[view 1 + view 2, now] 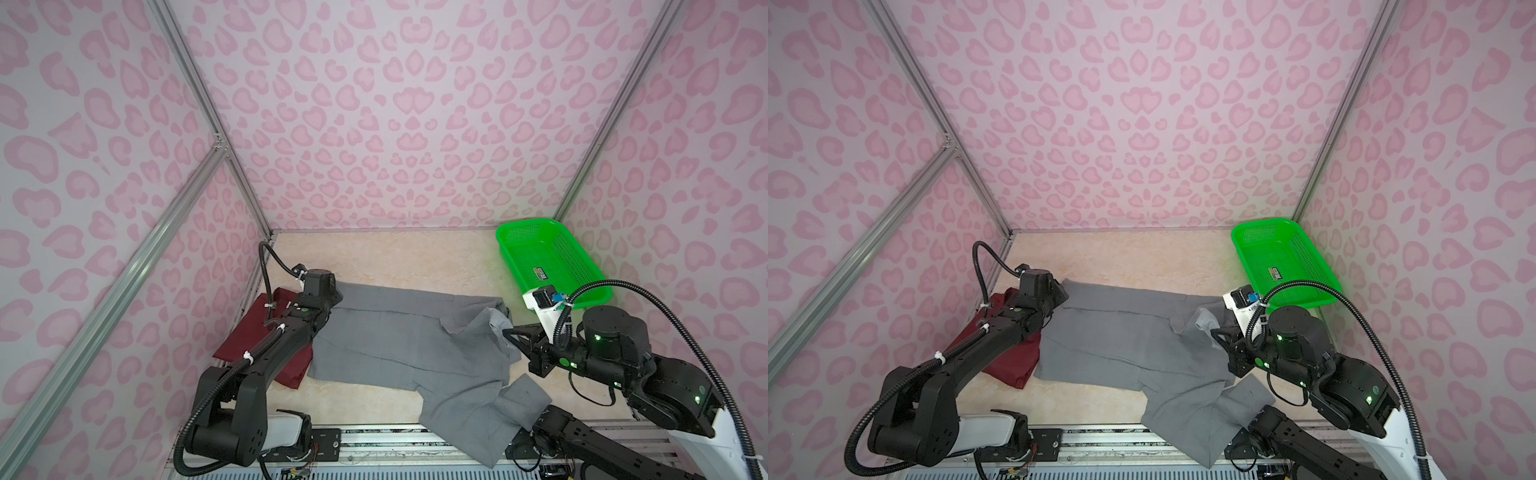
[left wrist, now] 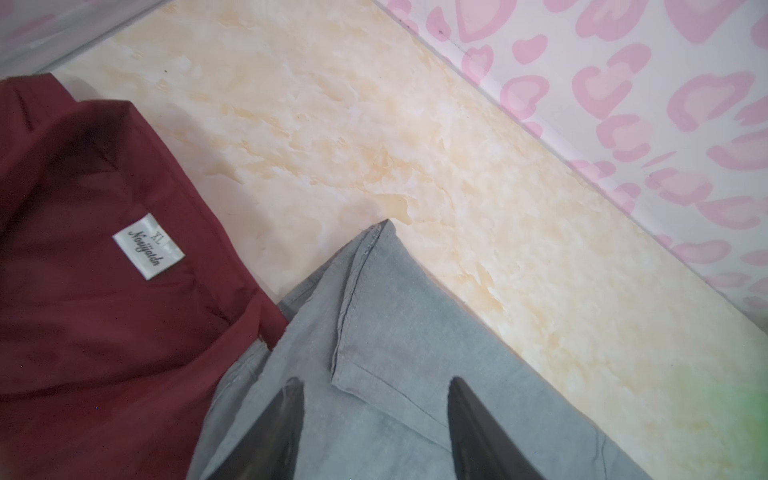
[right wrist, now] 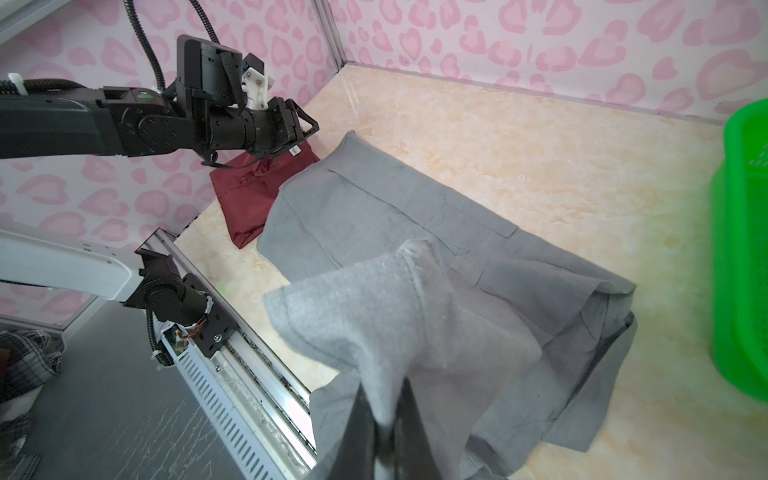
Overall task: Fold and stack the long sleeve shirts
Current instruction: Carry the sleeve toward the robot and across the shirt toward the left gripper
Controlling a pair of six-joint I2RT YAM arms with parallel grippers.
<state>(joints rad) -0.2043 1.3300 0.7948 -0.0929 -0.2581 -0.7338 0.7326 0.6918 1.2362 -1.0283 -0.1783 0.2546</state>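
Note:
The grey long sleeve shirt [image 1: 407, 345] [image 1: 1129, 340] lies spread across the middle of the table in both top views. One part of it drapes over the front edge. The maroon long sleeve shirt [image 1: 249, 332] [image 2: 83, 332] lies folded at the left, partly under the left arm, with its white neck label [image 2: 148, 245] showing. My left gripper [image 2: 376, 380] is open just above the grey shirt's [image 2: 395, 311] far left corner, holding nothing. My right gripper [image 3: 383, 382] [image 1: 509, 332] is shut on a raised fold of the grey shirt [image 3: 374, 216] at its right end.
A bright green basket [image 1: 552, 262] [image 1: 1287, 257] [image 3: 744, 249] stands at the back right corner, close behind the right wrist. Pink patterned walls close in the left, back and right. A metal rail [image 1: 395, 440] runs along the front edge.

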